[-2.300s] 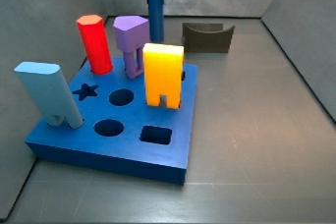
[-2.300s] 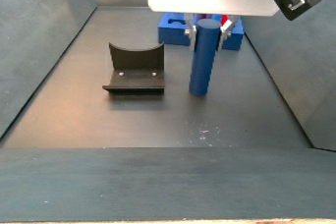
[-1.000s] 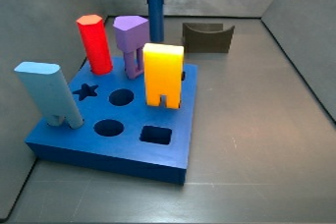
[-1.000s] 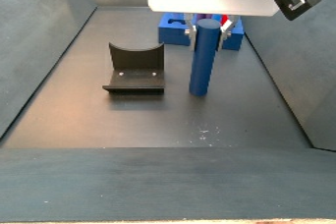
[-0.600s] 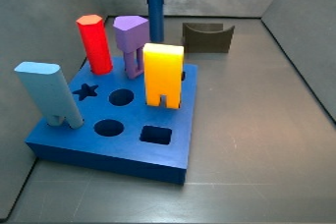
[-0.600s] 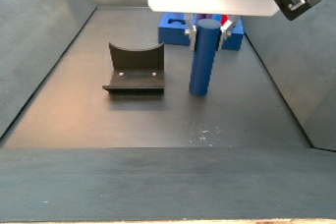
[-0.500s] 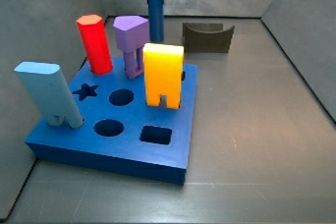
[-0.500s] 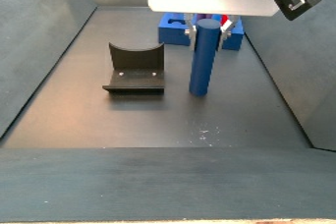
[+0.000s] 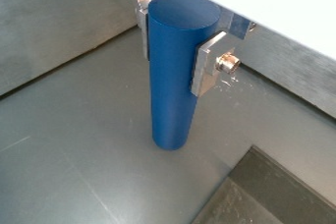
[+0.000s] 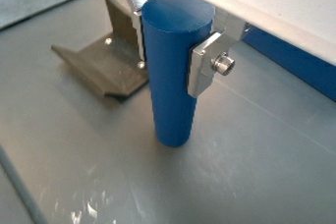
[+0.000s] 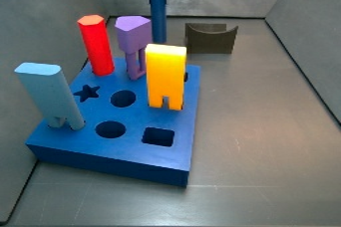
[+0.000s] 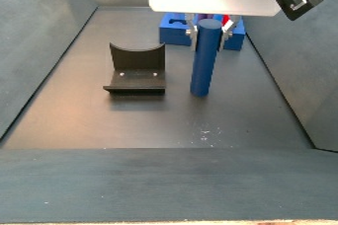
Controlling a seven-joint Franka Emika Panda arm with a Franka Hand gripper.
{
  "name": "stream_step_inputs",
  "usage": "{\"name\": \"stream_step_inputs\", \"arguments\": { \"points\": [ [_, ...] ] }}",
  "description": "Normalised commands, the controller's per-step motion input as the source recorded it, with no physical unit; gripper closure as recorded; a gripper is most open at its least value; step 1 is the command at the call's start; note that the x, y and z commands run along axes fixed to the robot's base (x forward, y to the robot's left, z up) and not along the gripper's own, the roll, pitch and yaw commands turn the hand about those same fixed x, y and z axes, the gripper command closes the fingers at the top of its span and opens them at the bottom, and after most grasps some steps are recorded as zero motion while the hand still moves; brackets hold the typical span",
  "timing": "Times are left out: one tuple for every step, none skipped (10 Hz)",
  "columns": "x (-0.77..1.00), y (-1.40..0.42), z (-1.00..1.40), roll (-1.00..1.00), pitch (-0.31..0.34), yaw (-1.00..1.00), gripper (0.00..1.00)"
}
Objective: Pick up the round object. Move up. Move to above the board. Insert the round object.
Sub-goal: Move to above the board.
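Note:
The round object (image 12: pixel 204 66), a tall dark-blue cylinder, stands upright on the grey floor behind the board (image 11: pixel 134 141). It also shows in a side view (image 11: pixel 158 17) and in both wrist views (image 9: pixel 178 81) (image 10: pixel 175 81). My gripper (image 12: pixel 205 27) comes down over its top end, and its silver fingers (image 9: pixel 210 63) (image 10: pixel 203 66) press on both sides of the cylinder near the top. The cylinder's base rests on the floor. The board's round holes (image 11: pixel 123 99) are empty.
On the board stand a red hexagonal peg (image 11: pixel 95 44), a purple peg (image 11: pixel 132 42), a yellow peg (image 11: pixel 166 74) and a light-blue peg (image 11: pixel 50 94). A dark olive U-shaped holder (image 11: pixel 210 38) sits beside the cylinder. Grey walls enclose the floor.

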Motion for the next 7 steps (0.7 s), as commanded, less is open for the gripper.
{"name": "stream_step_inputs", "arguments": {
  "points": [
    [0.91,-0.50,1.00,-0.05,-0.316,-0.13,1.00],
    [0.87,-0.44,1.00,-0.05,-0.202,-0.08,1.00],
    [0.84,-0.41,1.00,-0.04,-0.088,-0.05,1.00],
    [0.82,-0.38,1.00,-0.04,0.022,-0.02,1.00],
    [0.80,-0.36,1.00,-0.03,0.067,-0.01,1.00],
    [0.77,-0.32,1.00,-0.02,0.089,0.00,1.00],
    [0.76,-0.31,1.00,-0.01,0.100,0.01,1.00]
  ]
}}
